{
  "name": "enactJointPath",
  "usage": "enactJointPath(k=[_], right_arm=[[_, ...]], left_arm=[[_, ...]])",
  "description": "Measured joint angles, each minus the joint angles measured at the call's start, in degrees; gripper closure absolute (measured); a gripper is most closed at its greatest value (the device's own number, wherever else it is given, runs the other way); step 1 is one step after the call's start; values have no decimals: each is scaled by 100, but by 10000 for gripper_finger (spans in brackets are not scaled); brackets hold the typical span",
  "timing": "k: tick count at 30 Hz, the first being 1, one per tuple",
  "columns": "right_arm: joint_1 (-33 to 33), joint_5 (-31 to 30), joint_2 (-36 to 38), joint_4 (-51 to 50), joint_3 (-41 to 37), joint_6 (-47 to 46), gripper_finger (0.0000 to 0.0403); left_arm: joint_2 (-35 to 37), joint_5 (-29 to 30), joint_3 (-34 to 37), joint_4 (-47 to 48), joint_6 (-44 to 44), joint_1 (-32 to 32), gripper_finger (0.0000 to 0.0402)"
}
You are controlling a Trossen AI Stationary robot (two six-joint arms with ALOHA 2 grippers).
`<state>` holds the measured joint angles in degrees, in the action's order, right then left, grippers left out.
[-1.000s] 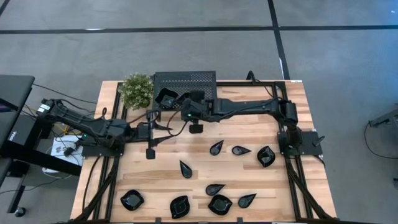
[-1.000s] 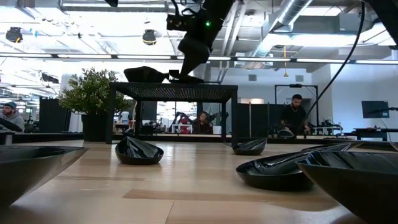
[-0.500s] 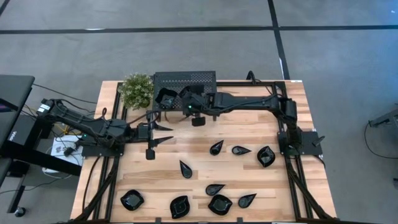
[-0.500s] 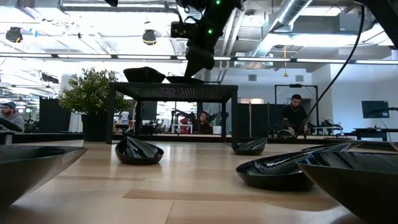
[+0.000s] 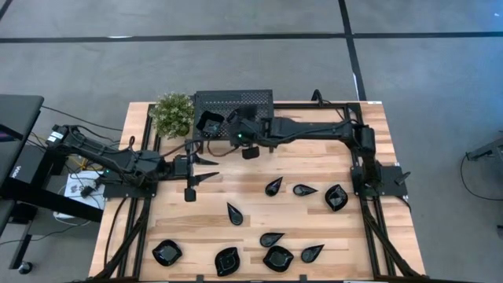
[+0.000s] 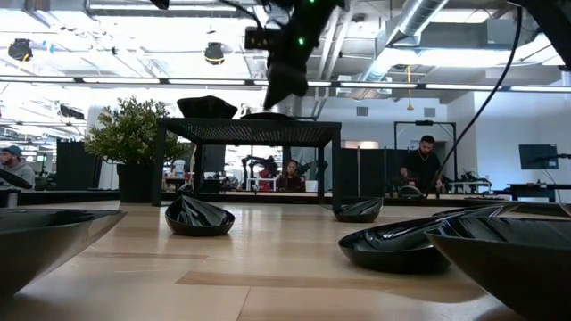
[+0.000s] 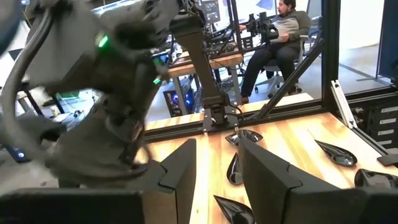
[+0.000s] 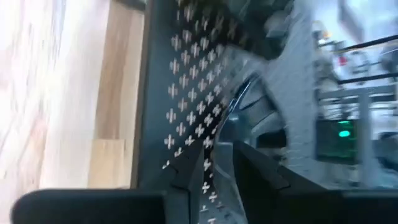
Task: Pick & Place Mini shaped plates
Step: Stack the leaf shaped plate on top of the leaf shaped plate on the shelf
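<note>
Up at twelve o'clock on the surface (image 5: pixel 314 169), your right end effector (image 5: pixel 234 124) hangs over the perforated stand (image 5: pixel 255 100), its fingers parted just above a plate (image 5: pixel 211 123) on top; whether it grips anything, you cannot tell. Another plate sits on the stand's left; the other mini plates (image 5: pixel 273 186) lie scattered from the centre toward six o'clock. Judge them light, stiff, glossy and likely slippery, probably chipping if dropped: pinch a raised rim or a teardrop's narrow tip rather than the flat. Your left end effector (image 5: pixel 208 168) waits at nine o'clock, fingers parted and empty. Watch the potted plant (image 5: pixel 173 114) just beside the stand at eleven o'clock, and the stand's edge.
</note>
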<state>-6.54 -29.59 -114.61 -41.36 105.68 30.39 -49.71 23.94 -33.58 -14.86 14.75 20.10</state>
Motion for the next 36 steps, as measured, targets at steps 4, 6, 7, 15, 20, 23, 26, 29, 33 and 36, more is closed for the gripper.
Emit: enactJointPath(k=[4, 6, 7, 15, 20, 23, 26, 29, 33, 36], right_arm=[[407, -174, -7, -339, 465, -194, 316], [662, -159, -5, -770, 815, -467, 316], [801, -156, 0, -1055, 973, -596, 316], [1942, 158, 272, -3835, 1760, -2674, 316], [2539, 74, 851, -3539, 820, -3699, 316], [2848, -70, 1282, -2439, -260, -4024, 316], [3104, -41, 1652, -909, -1531, -4096, 316], [3299, -32, 1891, 750, -2669, -4100, 316], [3489, -32, 1965, 1875, -3565, -4142, 316], [3527, -29, 1977, 1749, -3634, -4302, 316]], left_arm=[[0, 0, 0, 78, -43, 1, 279], [0, 0, 1, 103, -391, 25, 279], [0, 2, 0, 116, -632, 60, 279], [-228, -651, 2, 392, -949, 641, 279], [-829, -697, 2, 31, -1109, 985, 279], [-1243, -691, 2, -69, -1231, 1063, 279], [-1562, -714, -2, -60, -2075, 1064, 279], [-1823, -1170, -5, 123, -3075, 1058, 279], [-2275, -2134, -11, 399, -4470, 1041, 279], [-2713, -2678, -11, 394, -5761, 1032, 279]])
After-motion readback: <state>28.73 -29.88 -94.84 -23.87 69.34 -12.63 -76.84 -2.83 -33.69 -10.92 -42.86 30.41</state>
